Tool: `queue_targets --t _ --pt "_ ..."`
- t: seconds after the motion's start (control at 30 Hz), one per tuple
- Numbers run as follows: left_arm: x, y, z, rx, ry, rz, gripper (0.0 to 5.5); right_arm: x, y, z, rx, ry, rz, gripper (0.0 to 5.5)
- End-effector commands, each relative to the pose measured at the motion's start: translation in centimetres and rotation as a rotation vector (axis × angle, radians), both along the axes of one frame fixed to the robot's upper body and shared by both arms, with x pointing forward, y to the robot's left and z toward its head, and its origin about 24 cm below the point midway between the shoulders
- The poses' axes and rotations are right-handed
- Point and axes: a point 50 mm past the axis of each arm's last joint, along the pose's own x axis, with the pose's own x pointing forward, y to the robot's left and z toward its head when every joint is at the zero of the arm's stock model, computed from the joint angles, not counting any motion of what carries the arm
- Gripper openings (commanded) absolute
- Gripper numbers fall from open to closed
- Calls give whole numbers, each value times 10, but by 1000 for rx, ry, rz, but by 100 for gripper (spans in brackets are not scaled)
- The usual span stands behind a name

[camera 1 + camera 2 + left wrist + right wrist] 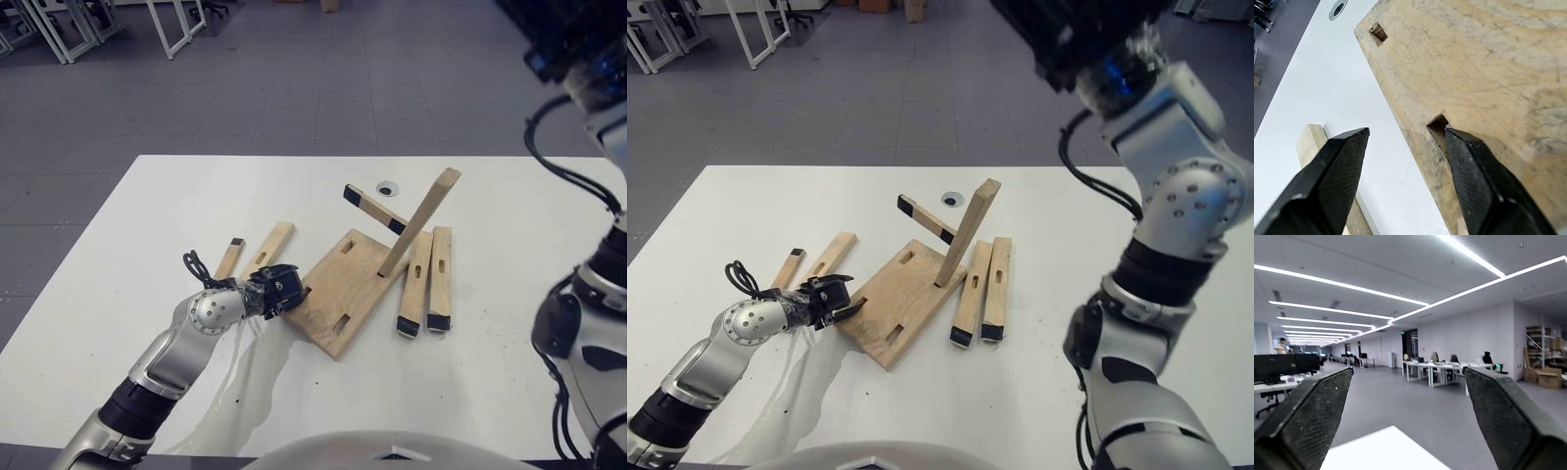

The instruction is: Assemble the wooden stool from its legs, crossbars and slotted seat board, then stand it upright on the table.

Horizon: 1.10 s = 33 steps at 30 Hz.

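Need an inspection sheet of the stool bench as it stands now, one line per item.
surface: white table, round grommet hole near the far edge.
job's things: seat board lies flat; standing leg rises tilted from a slot on its right side; black-tipped bar behind; two slotted legs lie right of the board; one slotted leg and one short black-tipped bar lie left of it.
clutter: nothing seen.
grippers: left gripper open at the board's left edge, one finger by a slot; right gripper open, raised, facing the room.
cables: black loop at the left wrist; black cable along the right arm.
surroundings: grey floor, white frames.
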Motion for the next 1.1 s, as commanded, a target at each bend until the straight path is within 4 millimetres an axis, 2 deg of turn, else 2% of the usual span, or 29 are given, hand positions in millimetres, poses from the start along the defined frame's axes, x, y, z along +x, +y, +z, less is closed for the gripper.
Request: queue_targets --t 0.03,0.07,0.1,0.17,0.23,0.27,0.3,0.33,0.37,0.47,0.53,0.6,0.67,0.73,0.83,0.93,1.0,1.07,1.1 --pt "-14 9 -29 64 159 37 286 0 17 1 18 16 61 413" --pt "-13 8 -29 64 158 33 286 3 17 -9 6 51 54 413" --pt "-13 8 -28 64 157 30 286 8 17 -30 -30 118 41 413" --pt "-13 7 -28 65 158 29 286 20 17 -96 -139 319 10 413" --pt "-12 7 -29 65 157 25 286 19 18 -177 -321 532 -19 413" --pt "-11 6 -29 64 156 24 286 14 20 -207 -401 604 -15 413" --pt "-11 6 -29 63 156 24 286 10 20 -225 -449 645 -18 413" --pt "-12 5 -29 60 157 22 286 12 18 -226 -458 641 -38 413" --pt "-12 5 -30 56 160 22 286 18 15 -214 -430 606 -52 413" --pt "-16 5 -33 49 173 31 286 28 8 -153 -286 441 -103 413" --pt "-19 5 -38 52 192 56 286 26 1 -101 -144 294 -142 413" --pt "-21 5 -42 48 209 123 286 18 -14 -55 13 175 -198 413" --pt "-20 4 -45 34 229 218 286 11 -30 -36 100 134 -263 413" --pt "-20 1 -48 11 252 308 286 11 -38 -43 102 175 -318 413" --pt "-21 -6 -55 -8 308 408 286 15 -49 -85 27 314 -425 413" --pt "-16 -10 -64 -19 341 509 286 8 -58 -147 -134 510 -549 413" --pt "-4 -16 -67 -41 344 574 286 -11 -65 -200 -290 674 -634 413" --pt "9 -26 -64 -89 341 610 286 -33 -61 -233 -418 774 -645 413" --pt "14 -33 -62 -122 344 621 286 -43 -56 -244 -463 800 -630 413"
